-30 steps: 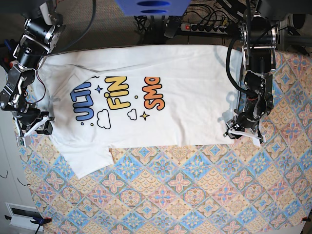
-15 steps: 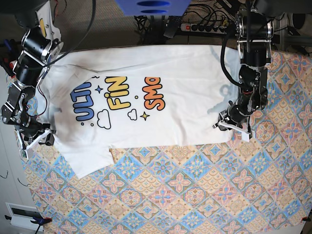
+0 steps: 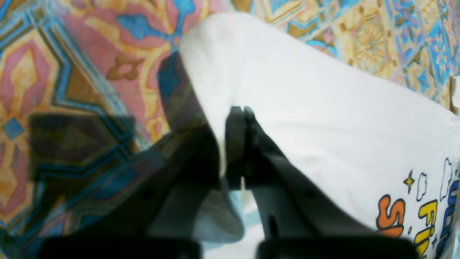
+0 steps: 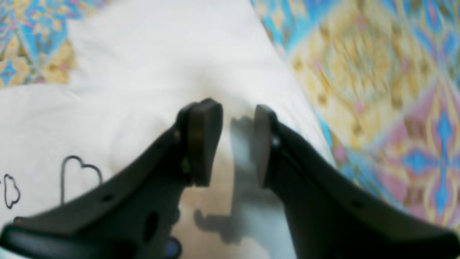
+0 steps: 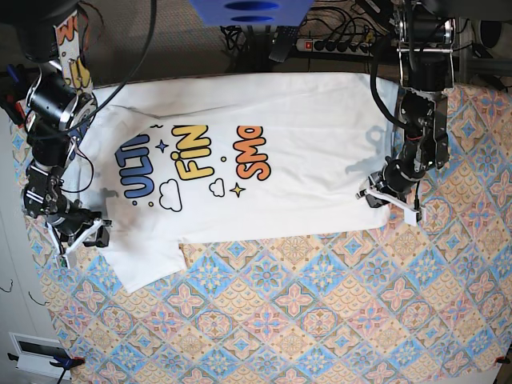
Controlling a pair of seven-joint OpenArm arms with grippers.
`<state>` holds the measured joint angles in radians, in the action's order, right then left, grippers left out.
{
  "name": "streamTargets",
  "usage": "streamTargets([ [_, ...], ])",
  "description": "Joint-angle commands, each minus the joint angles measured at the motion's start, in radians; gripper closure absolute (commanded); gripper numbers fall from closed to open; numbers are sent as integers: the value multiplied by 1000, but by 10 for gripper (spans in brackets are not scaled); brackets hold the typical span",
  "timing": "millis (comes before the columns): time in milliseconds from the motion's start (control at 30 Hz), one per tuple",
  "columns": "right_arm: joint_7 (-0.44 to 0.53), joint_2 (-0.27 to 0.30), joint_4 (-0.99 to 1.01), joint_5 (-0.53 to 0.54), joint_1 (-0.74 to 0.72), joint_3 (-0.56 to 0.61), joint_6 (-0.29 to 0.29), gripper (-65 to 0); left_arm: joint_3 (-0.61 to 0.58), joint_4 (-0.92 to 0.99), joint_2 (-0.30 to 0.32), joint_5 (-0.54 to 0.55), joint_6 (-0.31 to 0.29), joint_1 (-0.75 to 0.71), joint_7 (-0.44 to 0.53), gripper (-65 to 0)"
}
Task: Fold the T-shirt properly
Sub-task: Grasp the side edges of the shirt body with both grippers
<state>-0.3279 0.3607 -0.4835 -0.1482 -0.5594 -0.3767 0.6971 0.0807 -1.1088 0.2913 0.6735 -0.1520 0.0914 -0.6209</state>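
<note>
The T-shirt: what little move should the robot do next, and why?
Probably close the right gripper on the cloth. The left gripper is already pinched shut on the T-shirt at its edge, but the right jaws stand open over the shirt's other end, holding nothing. Both ends likely need a grip before lifting to fold.

The patterned tablecloth (image 4: 377, 108) blurs in the right wrist view; the T-shirt (image 3: 341, 118) print is cut off.

Both arms were black and jointed, with round silver-rimmed housings and looping black cables. The left gripper (image 5: 389, 200) and right gripper (image 5: 78, 238) carried dark fingers (image 4: 201, 144) on white brackets.
</note>
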Motion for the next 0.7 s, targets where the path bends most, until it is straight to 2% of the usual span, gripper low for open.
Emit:
streamTargets([
  [0,42,34,12,15,-21,31,1,-215,6,-20,12,10,-5,8,14,0],
  [200,123,36,56,17,-23,64,1,-329,6,-21,19,12,-5,-8,14,0],
  [300,141,56,56,17,-23,64,1,-359,6,-21,29,12,-5,-11,14,0],
  [467,218,84,124,17,-21,69,-64,-366,6,-21,33,62,-5,-15,14,0],
  [667,264,85,184,15,-20,71,-67,-366,0,-21,59,116,-5,-17,12,0],
])
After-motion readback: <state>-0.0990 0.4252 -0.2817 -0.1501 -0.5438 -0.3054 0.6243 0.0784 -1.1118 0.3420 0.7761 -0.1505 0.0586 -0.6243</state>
